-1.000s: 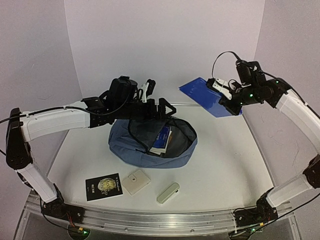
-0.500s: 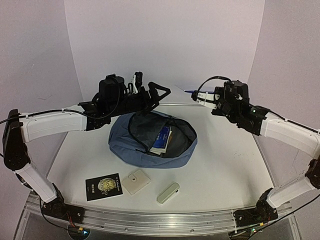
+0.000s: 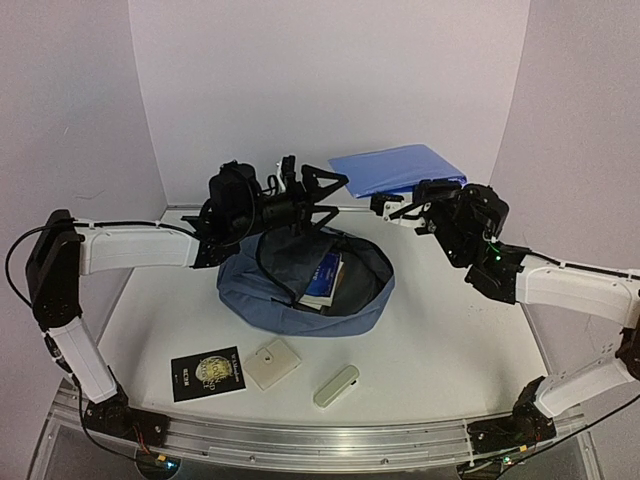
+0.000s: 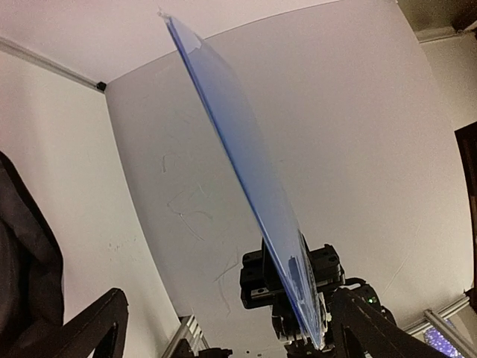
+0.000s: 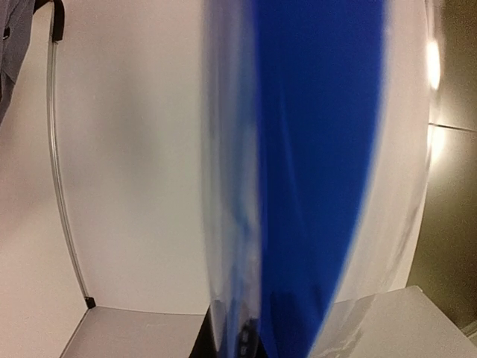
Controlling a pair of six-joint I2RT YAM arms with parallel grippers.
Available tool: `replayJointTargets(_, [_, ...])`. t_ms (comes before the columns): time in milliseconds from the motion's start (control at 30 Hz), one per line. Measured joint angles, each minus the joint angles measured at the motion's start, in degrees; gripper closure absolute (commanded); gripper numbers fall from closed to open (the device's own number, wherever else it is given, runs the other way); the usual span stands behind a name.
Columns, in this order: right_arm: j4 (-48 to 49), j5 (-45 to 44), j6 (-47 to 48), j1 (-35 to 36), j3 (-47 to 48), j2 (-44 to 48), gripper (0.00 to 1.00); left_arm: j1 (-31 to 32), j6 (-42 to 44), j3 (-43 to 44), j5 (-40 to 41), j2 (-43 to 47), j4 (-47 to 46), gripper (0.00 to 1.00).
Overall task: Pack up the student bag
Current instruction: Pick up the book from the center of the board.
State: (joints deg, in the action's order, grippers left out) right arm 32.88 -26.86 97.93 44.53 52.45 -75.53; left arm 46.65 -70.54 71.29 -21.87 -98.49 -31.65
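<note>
Student bag (image 3: 300,300) lies unzipped mid-tabletop (image 3: 450,340), a book (image 3: 325,280) showing in its mouth. Left hand (image 3: 335,197) hangs released, fingers spread wide, above the bag's far rim. Right hand (image 3: 388,206) is clenched on a blue notebook (image 3: 398,168), aloft beyond the bag

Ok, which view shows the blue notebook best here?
Top external: the whole blue notebook shows as a flat rectangle, raised in the air, held at one edge by the right gripper. Left wrist sees it nearly edge-on, a thin blue sliver; right wrist gives only a blurred blue close-up.
</note>
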Motion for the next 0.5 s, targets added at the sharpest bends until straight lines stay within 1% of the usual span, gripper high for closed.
replayJointTargets(133, [2.84, 1.12, 2.90, 0.68, -1.95, 0.00, 1.00, 0.00, -1.48, -0.83, -1.50, -0.86, -2.52, 0.23])
replayJointTargets(167, [3.69, 1.49, 3.51, 0.90, -2.16, 0.00, 1.00, 0.00, -1.67, -0.83, -1.87, -0.94, -3.13, 0.28])
replayJointTargets(267, [6.15, 2.57, 4.68, 1.36, -2.79, 0.00, 1.00, 0.00, -1.75, -0.83, -2.69, -1.09, -5.27, 0.44])
replayJointTargets(333, [7.55, 3.25, 5.35, 1.62, -3.53, 0.00, 1.00, 0.00, -1.92, -0.83, -3.24, -1.36, -6.72, 0.57])
replayJointTargets(433, [8.99, 4.29, 6.19, 2.03, -5.37, 0.00, 1.00, 0.00, -2.80, -0.83, -3.96, -2.41, -9.00, 0.73])
replayJointTargets(500, [9.36, 4.81, 6.62, 2.28, -6.35, 0.00, 0.99, -0.02, -3.43, -0.82, -4.36, -3.23, -10.10, 0.86])
